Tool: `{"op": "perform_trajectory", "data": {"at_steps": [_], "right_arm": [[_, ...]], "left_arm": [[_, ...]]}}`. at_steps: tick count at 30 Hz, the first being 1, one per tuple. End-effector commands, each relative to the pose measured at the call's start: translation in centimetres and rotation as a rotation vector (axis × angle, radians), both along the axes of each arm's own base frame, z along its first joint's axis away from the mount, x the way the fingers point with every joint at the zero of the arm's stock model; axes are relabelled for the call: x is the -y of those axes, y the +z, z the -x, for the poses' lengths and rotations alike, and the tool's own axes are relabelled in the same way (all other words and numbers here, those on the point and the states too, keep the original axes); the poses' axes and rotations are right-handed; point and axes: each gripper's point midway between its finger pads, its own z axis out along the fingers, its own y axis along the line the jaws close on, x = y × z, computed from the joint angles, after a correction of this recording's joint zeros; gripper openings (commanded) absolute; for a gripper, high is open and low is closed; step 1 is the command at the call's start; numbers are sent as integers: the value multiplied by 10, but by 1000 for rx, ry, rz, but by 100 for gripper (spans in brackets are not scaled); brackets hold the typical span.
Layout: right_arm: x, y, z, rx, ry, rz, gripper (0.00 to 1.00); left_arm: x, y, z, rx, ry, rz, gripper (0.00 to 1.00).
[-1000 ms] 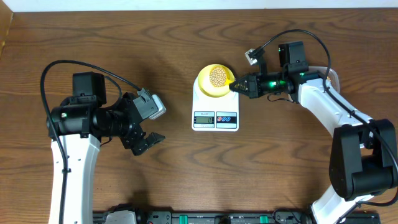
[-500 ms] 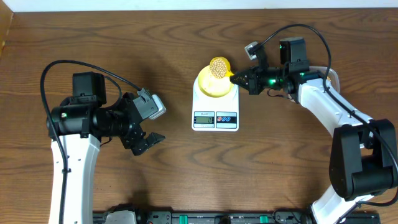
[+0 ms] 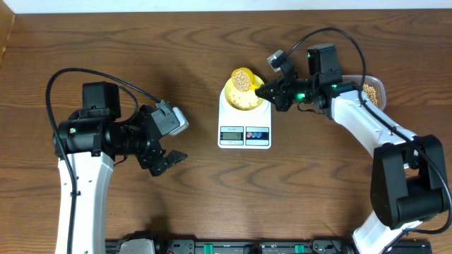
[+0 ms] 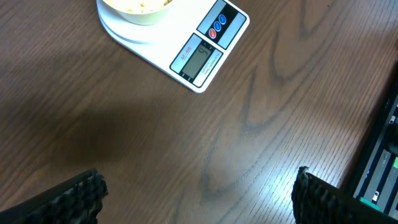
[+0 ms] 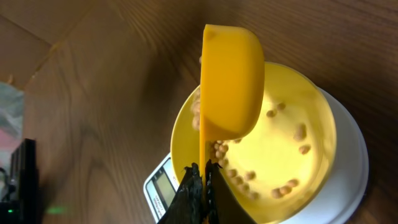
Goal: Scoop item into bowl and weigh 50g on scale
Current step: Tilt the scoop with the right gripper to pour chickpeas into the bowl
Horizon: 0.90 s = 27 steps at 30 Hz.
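The white scale (image 3: 244, 130) stands mid-table with the pale yellow bowl (image 3: 240, 100) on its platform. My right gripper (image 3: 267, 90) is shut on the handle of a bright yellow scoop (image 3: 244, 77), tipped on its side over the bowl. In the right wrist view the scoop (image 5: 231, 81) hangs over the bowl (image 5: 323, 130), and several beans (image 5: 249, 177) lie in the bowl. My left gripper (image 3: 166, 161) is open and empty, left of the scale. The left wrist view shows the scale (image 4: 205, 53) and the bowl's edge (image 4: 134, 9).
A clear plastic tub (image 3: 373, 90) holding more beans stands at the far right, behind my right arm. Black equipment runs along the table's front edge (image 3: 233, 247).
My right gripper has moved slightly and rolled the scoop to a steeper tilt over the bowl. More of the tub has come into view. The left arm has not moved.
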Motion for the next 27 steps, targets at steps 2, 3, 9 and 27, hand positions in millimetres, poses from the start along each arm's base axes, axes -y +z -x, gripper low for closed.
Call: {"op": "perform_trajectory", "data": {"at_steps": [2, 3, 9, 27], "right_arm": [[-1, -10, -5, 43, -12, 65, 1], [-1, -10, -5, 45, -15, 71, 1], [-2, -12, -3, 34, -13, 77, 1], [2, -18, -7, 41, -44, 120, 1]], "left_arm": [[0, -3, 2, 1, -15, -8, 98], [0, -3, 2, 1, -15, -8, 98], [0, -3, 2, 1, -15, -8, 98], [0, -3, 2, 1, -15, -8, 98]]}}
